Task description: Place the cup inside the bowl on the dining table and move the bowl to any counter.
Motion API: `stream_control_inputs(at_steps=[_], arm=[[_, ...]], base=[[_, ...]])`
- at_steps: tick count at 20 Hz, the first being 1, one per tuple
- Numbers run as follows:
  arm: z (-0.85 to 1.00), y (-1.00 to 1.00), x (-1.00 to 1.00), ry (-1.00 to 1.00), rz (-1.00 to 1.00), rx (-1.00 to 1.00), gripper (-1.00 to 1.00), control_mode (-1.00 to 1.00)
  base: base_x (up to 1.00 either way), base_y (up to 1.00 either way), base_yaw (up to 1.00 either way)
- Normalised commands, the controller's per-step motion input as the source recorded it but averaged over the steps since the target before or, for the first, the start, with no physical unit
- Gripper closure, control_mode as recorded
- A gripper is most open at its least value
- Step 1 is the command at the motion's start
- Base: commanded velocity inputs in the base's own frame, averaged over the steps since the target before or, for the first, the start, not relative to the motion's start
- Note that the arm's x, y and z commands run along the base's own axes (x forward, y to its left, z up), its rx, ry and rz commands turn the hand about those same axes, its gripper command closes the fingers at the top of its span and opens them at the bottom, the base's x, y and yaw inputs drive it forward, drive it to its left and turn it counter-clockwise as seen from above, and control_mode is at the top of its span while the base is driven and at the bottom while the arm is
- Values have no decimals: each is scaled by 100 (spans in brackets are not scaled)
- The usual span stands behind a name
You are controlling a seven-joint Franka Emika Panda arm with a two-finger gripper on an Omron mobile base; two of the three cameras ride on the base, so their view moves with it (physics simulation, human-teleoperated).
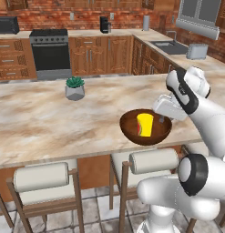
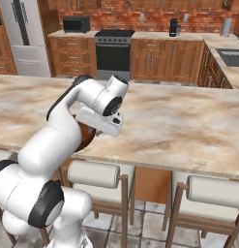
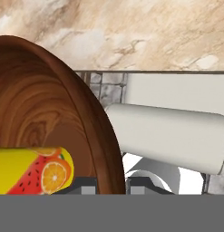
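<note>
The dark brown wooden bowl (image 1: 131, 129) is at the near edge of the dining table (image 1: 41, 118), and the yellow cup (image 1: 145, 125) stands inside it. My gripper (image 1: 162, 120) reaches down at the bowl's right rim. In the hand view the two fingertips (image 3: 88, 185) stand on either side of the bowl's wall (image 3: 50, 113), shut on it, with the cup (image 3: 31, 170) just left of them. Whether the bowl rests on the marble or hangs just above it I cannot tell. In the right base view my arm hides most of the bowl (image 2: 86, 140).
A grey plant pot (image 1: 75, 89) stands farther back on the table. White-cushioned stools (image 1: 41, 177) (image 1: 152, 160) sit under the table's near edge. The counter (image 1: 109, 32) runs along the brick wall with a stove (image 1: 50, 50), a sink (image 1: 171, 47) and a toaster (image 1: 196, 51).
</note>
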Motion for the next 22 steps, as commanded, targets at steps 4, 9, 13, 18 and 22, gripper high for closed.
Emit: stream_control_inputs(at_steps=[4,9,13,18,22], arm=[[0,0,0,0,0,0,100,100],[0,0,0,0,0,0,100,100],[0,0,0,0,0,0,100,100],[0,0,0,0,0,0,100,100],[0,0,0,0,0,0,100,100]], base=[[-8,34,2],[0,55,2],[0,49,2],[0,40,3],[0,51,4]])
